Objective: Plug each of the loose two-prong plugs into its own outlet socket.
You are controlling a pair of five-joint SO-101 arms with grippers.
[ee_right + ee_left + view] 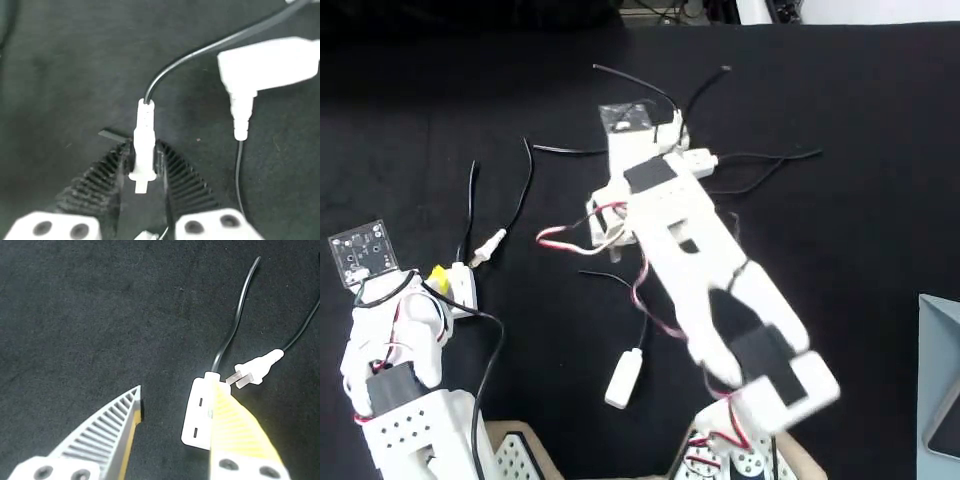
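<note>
Clamped on white plug [145, 120] at right gripper [143, 152]; spread at left gripper [175, 390], beside outlet socket [196, 412] (loose plug [255, 369] just beyond).

Black table [860, 100] bears cords [520, 190], a plug [488, 245], apparently a socket [624, 378].

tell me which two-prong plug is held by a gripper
The plug in the right gripper, pinched between its black fingers. The other plug lies free on the table, prongs toward a white socket by the left gripper.
</note>
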